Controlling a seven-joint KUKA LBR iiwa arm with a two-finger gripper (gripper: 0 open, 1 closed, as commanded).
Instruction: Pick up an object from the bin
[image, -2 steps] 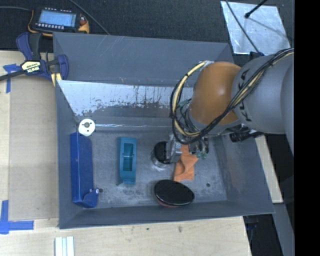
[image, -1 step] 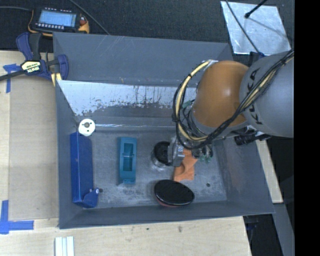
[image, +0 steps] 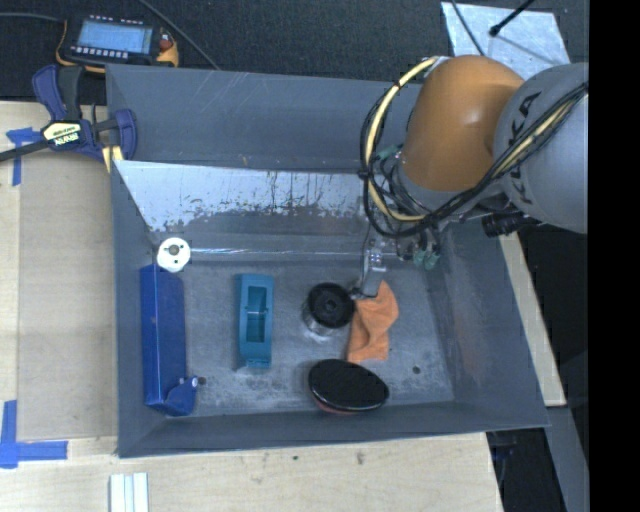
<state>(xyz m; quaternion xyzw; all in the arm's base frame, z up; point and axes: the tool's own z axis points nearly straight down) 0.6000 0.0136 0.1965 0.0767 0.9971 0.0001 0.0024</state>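
My gripper (image: 370, 283) reaches down into the bin's right middle, below the orange dome on the wrist. Its tip meets the upper edge of a crumpled orange cloth (image: 373, 327), which stretches from there toward the bin's front. Whether the cloth is gripped is hidden. Just left of the gripper stands a small jar with a round black lid (image: 328, 305). A black oval thing with a red underside (image: 347, 385) lies in front of the cloth.
A teal tape dispenser (image: 254, 321) lies left of centre. Along the left wall lies a long blue box (image: 163, 336), with a white round cap (image: 174, 254) at its far end. The back wall slopes up behind the gripper.
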